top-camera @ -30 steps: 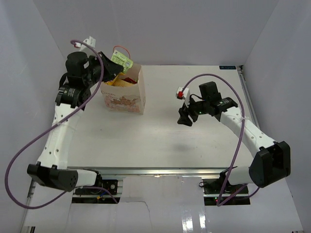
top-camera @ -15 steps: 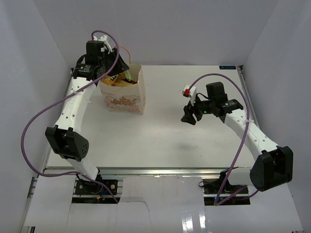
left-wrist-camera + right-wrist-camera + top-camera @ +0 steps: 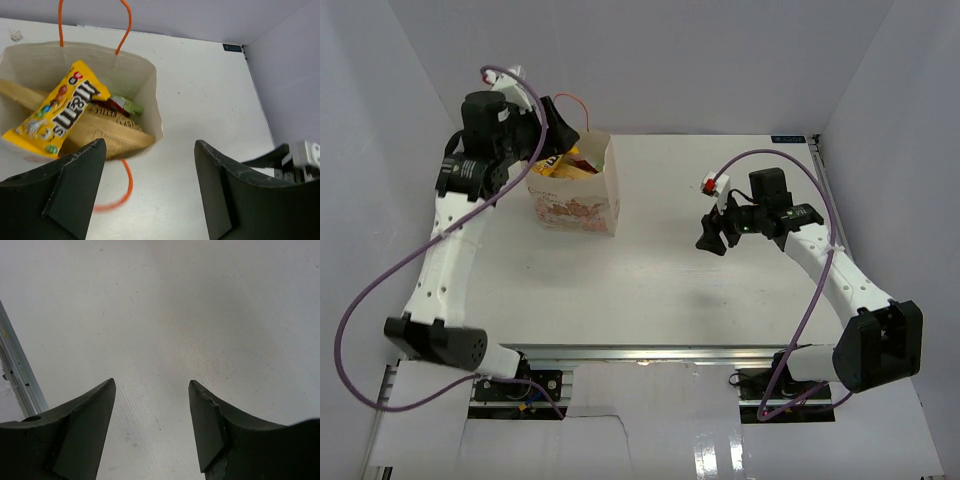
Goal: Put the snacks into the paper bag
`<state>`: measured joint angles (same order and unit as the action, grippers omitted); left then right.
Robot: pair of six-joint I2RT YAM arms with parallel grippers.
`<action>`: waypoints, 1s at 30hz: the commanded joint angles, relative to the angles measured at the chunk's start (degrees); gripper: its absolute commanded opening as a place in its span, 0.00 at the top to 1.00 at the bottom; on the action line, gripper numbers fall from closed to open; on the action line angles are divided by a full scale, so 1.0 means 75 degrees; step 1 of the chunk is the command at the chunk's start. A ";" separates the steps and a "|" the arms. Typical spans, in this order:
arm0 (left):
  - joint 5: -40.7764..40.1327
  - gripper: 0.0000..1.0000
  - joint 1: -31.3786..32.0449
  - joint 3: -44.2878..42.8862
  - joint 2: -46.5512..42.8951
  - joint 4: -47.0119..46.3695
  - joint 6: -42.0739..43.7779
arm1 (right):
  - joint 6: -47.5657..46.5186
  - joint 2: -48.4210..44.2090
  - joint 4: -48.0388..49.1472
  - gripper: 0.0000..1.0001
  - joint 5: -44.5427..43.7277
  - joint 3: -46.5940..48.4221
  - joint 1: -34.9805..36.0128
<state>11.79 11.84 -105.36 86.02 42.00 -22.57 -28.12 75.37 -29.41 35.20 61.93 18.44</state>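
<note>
The cream paper bag [image 3: 578, 206] is standing upright, mouth open, at ten o'clock in the overhead view, its pinkish print facing six o'clock. Inside, the yellow candy packet [image 3: 60, 107] is lying slanted over the gold chip bag [image 3: 107, 134], the small green packet [image 3: 128, 106] peeking out at its three o'clock.

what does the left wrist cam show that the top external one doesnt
Left wrist only: inside the paper bag, the yellow candy packet lies in full view on the gold chip bag, small green packet beside it. Top external only: the bag's printed front and both whole arms. Both: the bag standing on the table, its orange handle.
</note>
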 commanded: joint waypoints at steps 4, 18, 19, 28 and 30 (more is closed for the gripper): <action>-0.0447 0.07 0.0004 0.3367 -0.3870 -0.0911 0.0759 | 0.0386 0.0052 0.0218 0.21 -0.0556 0.0355 -0.0571; -0.0588 0.02 0.0004 0.8047 -0.8937 -0.0971 -0.0506 | 0.1135 -0.0276 0.0686 0.10 -0.2373 0.0684 -0.1099; -0.0588 0.02 0.0004 0.8187 -0.9065 -0.0994 -0.0611 | 0.1194 -0.0334 0.0710 0.10 -0.2443 0.0649 -0.1099; -0.0307 0.02 -0.0008 0.8294 -0.8903 -0.1111 -0.0741 | 0.2179 -0.0733 0.1237 0.10 -0.3287 0.0286 -0.1099; -0.0283 0.02 0.0004 0.8306 -0.8879 -0.1146 -0.0799 | 0.2226 -0.0757 0.1238 0.10 -0.3415 0.0274 -0.1099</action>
<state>8.56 11.84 -43.09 18.35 34.59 -27.64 -14.02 70.96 -23.18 12.60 64.58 10.50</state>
